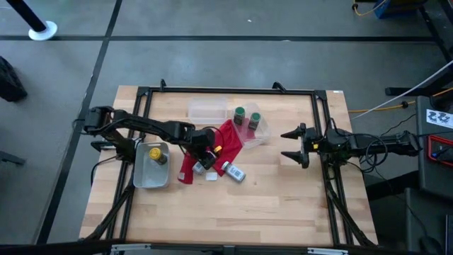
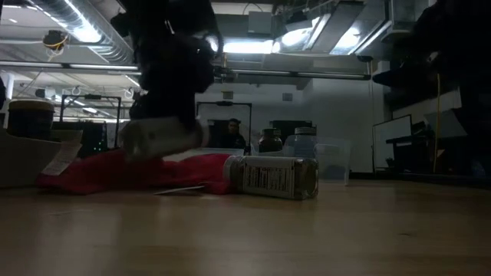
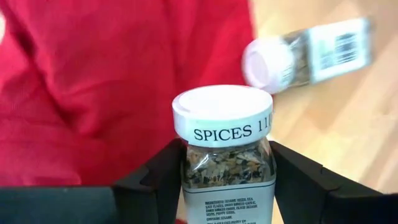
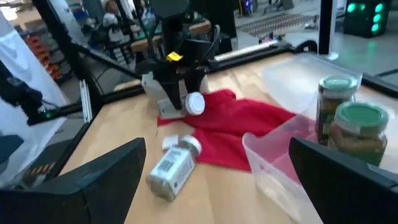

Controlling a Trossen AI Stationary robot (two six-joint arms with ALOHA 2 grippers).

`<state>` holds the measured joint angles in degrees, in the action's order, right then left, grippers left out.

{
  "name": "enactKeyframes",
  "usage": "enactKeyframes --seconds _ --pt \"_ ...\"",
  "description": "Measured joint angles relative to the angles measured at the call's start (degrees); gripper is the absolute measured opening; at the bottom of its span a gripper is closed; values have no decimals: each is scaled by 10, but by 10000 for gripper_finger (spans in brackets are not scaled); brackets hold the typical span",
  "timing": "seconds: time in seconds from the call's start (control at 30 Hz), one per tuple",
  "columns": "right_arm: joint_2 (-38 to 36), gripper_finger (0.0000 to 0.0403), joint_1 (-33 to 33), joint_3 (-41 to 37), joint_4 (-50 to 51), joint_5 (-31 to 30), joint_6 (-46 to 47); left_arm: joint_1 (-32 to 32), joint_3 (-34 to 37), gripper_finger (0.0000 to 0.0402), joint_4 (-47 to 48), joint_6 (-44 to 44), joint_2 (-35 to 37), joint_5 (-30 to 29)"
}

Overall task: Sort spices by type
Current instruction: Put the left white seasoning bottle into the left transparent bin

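Note:
My left gripper [image 1: 204,157] is over the red cloth [image 1: 221,145] at the table's middle, shut on a silver-grey spice jar with a white cap [image 3: 222,112]. A second such jar [image 1: 233,171] lies on its side on the wood beside the cloth and also shows in the low view [image 2: 272,176]. Two green-capped jars [image 1: 246,117] stand in a clear tub [image 1: 260,131]. A yellow-capped jar [image 1: 158,154] stands in a grey tray [image 1: 145,177]. My right gripper [image 1: 294,146] is open and empty at the table's right. My left gripper pinches the jar's body just below the white cap [image 3: 186,165] between its two fingers, one on each side. The fingers [image 3: 155,180] come slanting down from the table's left. The cap end sticks out past the fingertips. The jar [image 2: 161,136] is tilted just above the red cloth.
A second clear tub [image 1: 207,110] stands at the far middle. A small white piece [image 1: 211,178] lies by the cloth's near edge. Bare wood lies along the near side. A dark frame [image 1: 226,91] runs round the table. A person shows in the room behind [image 2: 234,134].

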<state>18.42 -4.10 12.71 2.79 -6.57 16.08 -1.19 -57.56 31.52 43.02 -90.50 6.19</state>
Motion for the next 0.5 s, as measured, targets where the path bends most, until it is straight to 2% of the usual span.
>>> enactKeyframes --seconds 0.2,0.37,0.5 --pt "63 395 0 0 -80 -3 0 -4 0 188 -54 -28 30 -9" --pt "139 395 0 0 -156 -55 0 -24 -1 190 -88 -65 51 -55" --pt "197 395 0 21 -163 -88 -1 -49 -1 192 -114 -109 56 -87"
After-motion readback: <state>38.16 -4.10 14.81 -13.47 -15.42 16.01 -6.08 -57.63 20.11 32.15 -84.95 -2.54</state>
